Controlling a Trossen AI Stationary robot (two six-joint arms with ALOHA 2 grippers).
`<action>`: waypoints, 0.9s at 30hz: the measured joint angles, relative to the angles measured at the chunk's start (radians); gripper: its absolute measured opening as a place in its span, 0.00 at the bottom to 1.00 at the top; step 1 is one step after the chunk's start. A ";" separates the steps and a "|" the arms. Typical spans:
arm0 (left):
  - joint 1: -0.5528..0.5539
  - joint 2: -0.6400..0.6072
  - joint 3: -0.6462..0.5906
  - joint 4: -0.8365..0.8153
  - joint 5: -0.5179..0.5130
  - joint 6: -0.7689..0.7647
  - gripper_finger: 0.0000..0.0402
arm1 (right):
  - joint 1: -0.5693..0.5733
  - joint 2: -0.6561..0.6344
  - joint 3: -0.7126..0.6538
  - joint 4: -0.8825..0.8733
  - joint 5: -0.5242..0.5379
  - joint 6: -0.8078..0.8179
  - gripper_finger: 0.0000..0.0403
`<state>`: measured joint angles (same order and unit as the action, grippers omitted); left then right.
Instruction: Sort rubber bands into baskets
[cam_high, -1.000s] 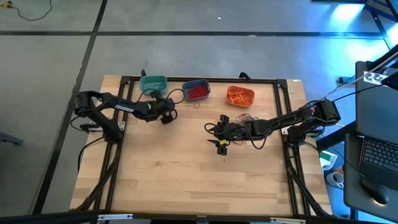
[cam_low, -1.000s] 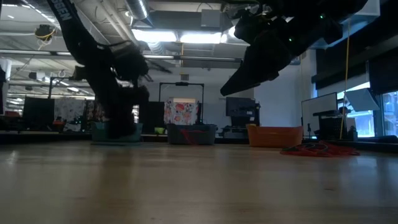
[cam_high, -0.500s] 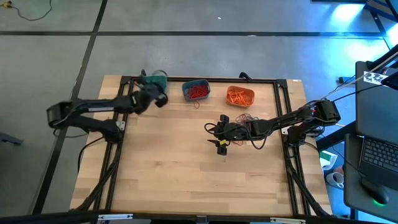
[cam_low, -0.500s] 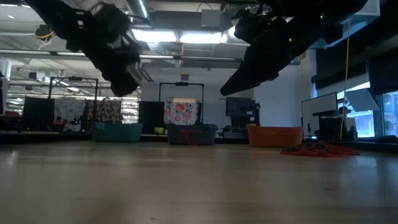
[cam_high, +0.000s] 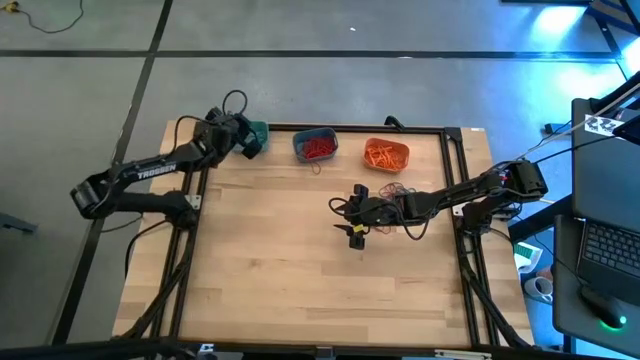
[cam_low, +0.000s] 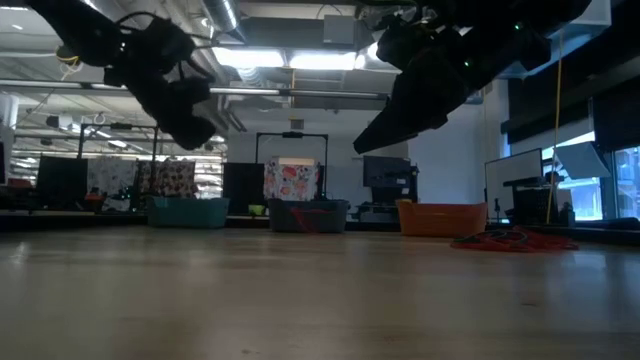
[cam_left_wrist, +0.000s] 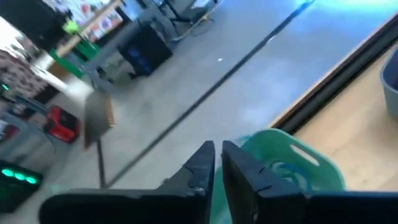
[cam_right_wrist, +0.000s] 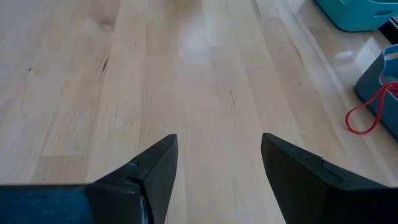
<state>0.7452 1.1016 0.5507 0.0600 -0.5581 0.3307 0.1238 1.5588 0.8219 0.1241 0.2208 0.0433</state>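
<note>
teal basket (cam_high: 257, 134) under left gripper (cam_high: 243, 141), loose bands (cam_high: 393, 189)
</note>
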 joint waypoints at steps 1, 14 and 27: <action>0.006 0.010 0.000 0.001 0.013 -0.018 0.08 | 0.000 0.000 0.000 0.000 0.000 0.000 0.58; -0.051 0.061 0.000 -0.118 0.485 -0.229 0.39 | 0.000 0.000 0.000 0.002 0.000 0.000 0.58; -0.302 0.061 -0.088 0.052 0.628 -0.212 0.40 | -0.065 0.062 0.000 0.155 0.206 0.025 0.58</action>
<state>0.4432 1.1625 0.4627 0.1123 0.0696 0.1183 0.0591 1.6205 0.8219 0.2793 0.4270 0.0685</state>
